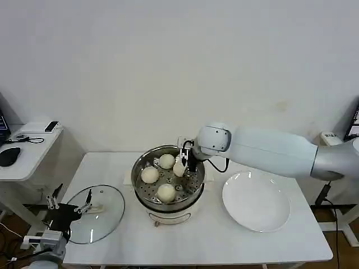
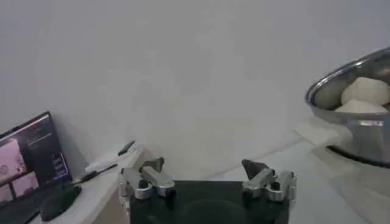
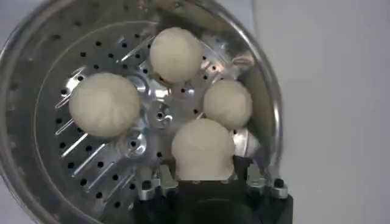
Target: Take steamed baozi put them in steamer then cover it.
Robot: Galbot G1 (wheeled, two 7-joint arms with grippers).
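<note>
Right wrist view looks straight down into the steamer (image 3: 36, 91), where the right gripper (image 3: 204, 176) is clamped on the fourth bun (image 3: 203, 148), its fingers pressing the bun's two sides just above the perforated tray (image 3: 91, 164). Three more buns sit on the tray beyond the fingers: one close ahead (image 3: 227, 102), one farther across (image 3: 175, 53) and a bigger-looking one off to the side (image 3: 105, 103). The buns look soft and light, with smooth skin that would dent or tear under a hard squeeze, so a gentle side grip low on the widest part seems right (a pinch on the crown would likely slip). In the head view the right gripper (image 1: 186, 161) hangs inside the pot (image 1: 167, 180), the white plate (image 1: 256, 202) lies bare just beyond the arm's outer side, and the glass lid (image 1: 96, 213) rests flat on the table (image 1: 224, 241), with the left gripper (image 1: 70, 208) at its left edge. The lid is probably heavier, stiff, slippery and breakable; its centre handle (image 1: 92, 208) is the natural hold. The left wrist view shows the left gripper (image 2: 207, 179) with fingers spread wide and nothing between them, the pot rim (image 2: 347, 79) off to one side. I cannot tell whether the held bun already touches the tray, since the fingers hide its underside, and the lid's handle is partly masked by the left gripper's metalwork.
</note>
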